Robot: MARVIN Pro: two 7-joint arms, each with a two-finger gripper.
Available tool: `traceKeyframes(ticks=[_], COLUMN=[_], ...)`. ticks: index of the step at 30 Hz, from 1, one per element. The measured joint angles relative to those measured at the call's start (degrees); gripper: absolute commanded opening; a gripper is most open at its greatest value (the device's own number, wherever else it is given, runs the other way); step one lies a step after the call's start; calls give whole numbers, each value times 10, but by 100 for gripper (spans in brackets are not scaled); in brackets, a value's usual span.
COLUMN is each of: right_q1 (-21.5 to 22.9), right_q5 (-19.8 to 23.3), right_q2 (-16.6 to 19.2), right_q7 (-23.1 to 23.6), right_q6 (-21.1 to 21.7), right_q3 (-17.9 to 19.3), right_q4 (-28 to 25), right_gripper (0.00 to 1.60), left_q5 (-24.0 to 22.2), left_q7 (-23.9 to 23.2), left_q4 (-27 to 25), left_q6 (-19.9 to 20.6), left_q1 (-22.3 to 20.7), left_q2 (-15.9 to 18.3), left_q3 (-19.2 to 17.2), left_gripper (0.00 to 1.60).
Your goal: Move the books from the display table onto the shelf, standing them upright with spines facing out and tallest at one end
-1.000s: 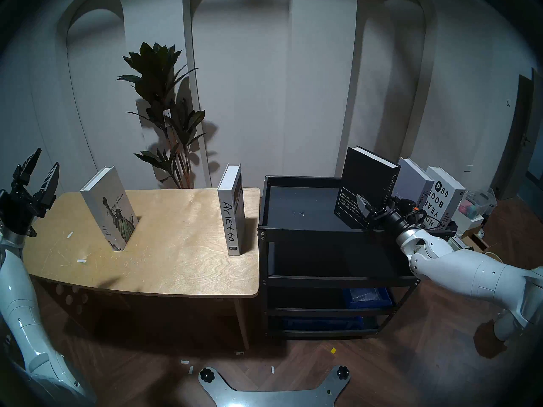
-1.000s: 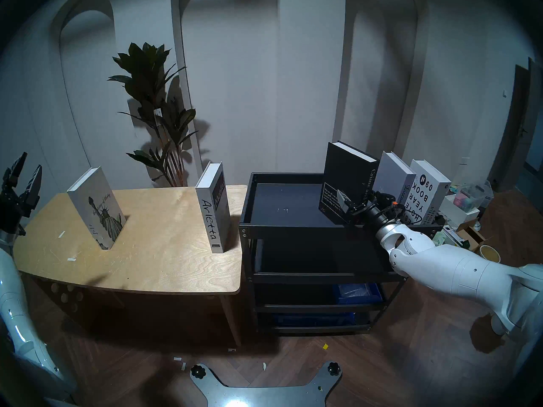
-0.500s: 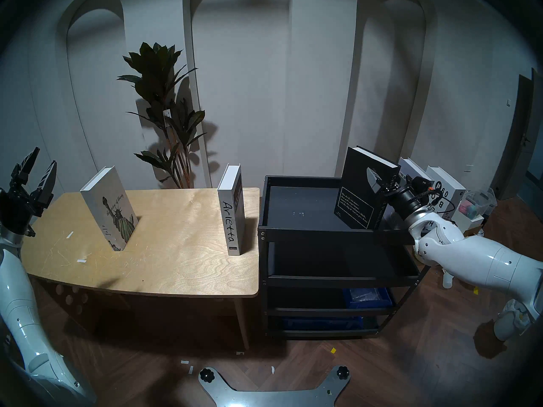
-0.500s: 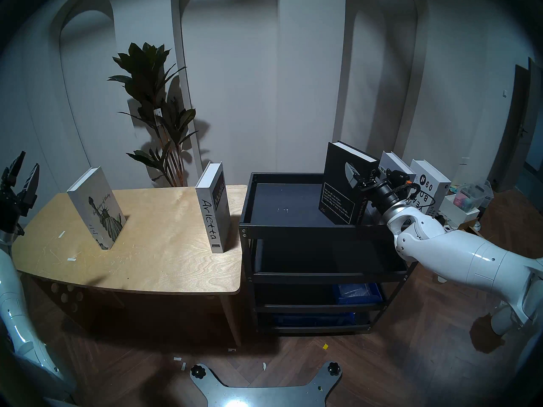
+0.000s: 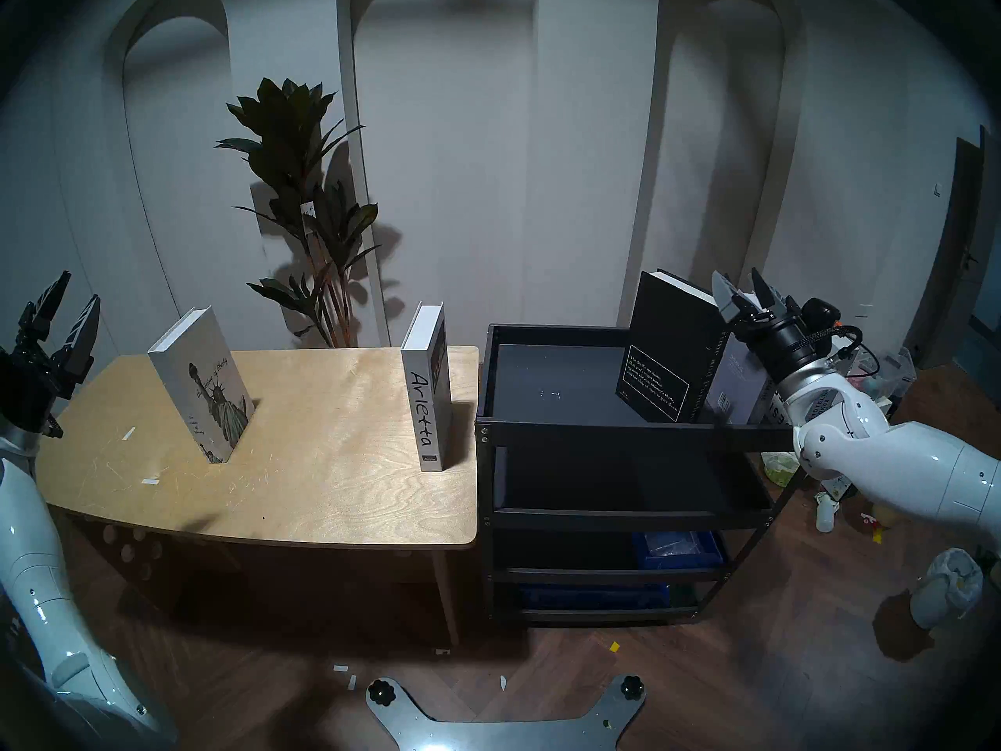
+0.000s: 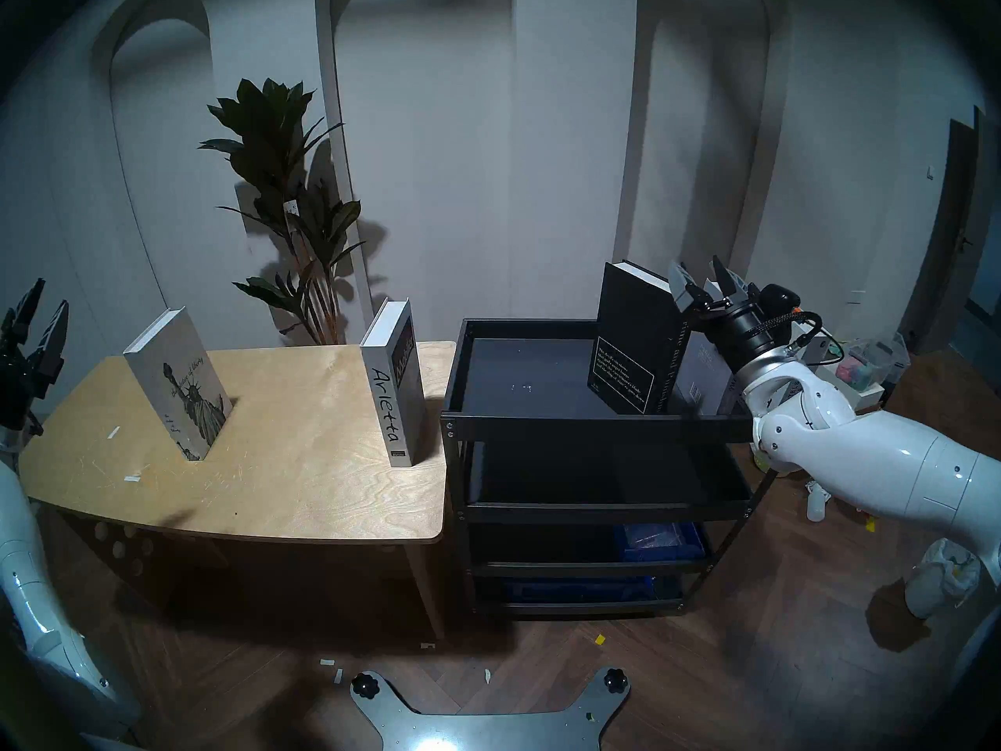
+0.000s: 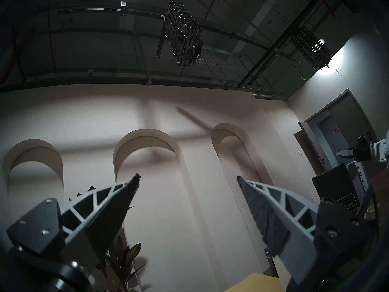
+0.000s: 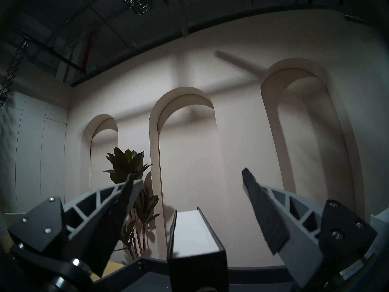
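Note:
On the display table [image 5: 325, 490] the pale grey Statue of Liberty book [image 5: 203, 387] stands upright at the left, and the white "Arietta" book [image 5: 428, 392] stands upright at the right edge. On the shelf [image 5: 596, 433], the black book [image 5: 671, 349] stands upright with a grey book [image 5: 739, 381] beside it; my right arm hides what is further right. My right gripper [image 5: 736, 276] hangs open and empty just above the black book's top edge [image 8: 193, 232]. My left gripper [image 5: 78, 287] is raised open and empty, left of the table, pointing up at the wall.
A tall potted plant [image 5: 309, 219] stands behind the table. Blue bins [image 5: 677, 549] sit on the shelf's lower tiers. Boxes and litter [image 5: 877, 376] crowd the floor right of the shelf. My base plate [image 5: 504, 717] lies in front.
My right gripper has risen from low beside the black book's front to above its top edge, still open. The left gripper has barely shifted. No book has moved.

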Motion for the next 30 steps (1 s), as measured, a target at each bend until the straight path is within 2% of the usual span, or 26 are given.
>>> traceKeyframes(ticks=[5,9,16,22,27,30], right_q1=[5,13,16,7,-12,-27], right_q5=[11,22,26,30,24,16], right_q2=[19,37,54,56,53,50], right_q7=[-3,1,14,7,-14,-38], right_q6=[-23,-48,-65,-65,-49,-23], right_q3=[21,47,56,41,7,-22], right_q4=[-29,-74,-138,-188,-231,-258], right_gripper=[160,160,160,160,160,160], left_q5=[0,0,1,1,1,1], left_q7=[0,0,0,0,0,0], left_q4=[0,0,-1,-1,-1,-1], left_q6=[2,4,6,8,8,8], left_q1=[0,0,0,0,0,0], left_q2=[0,0,0,-1,-1,-1], left_q3=[-1,-1,-2,-2,-2,-3], left_gripper=[160,160,160,160,160,160])
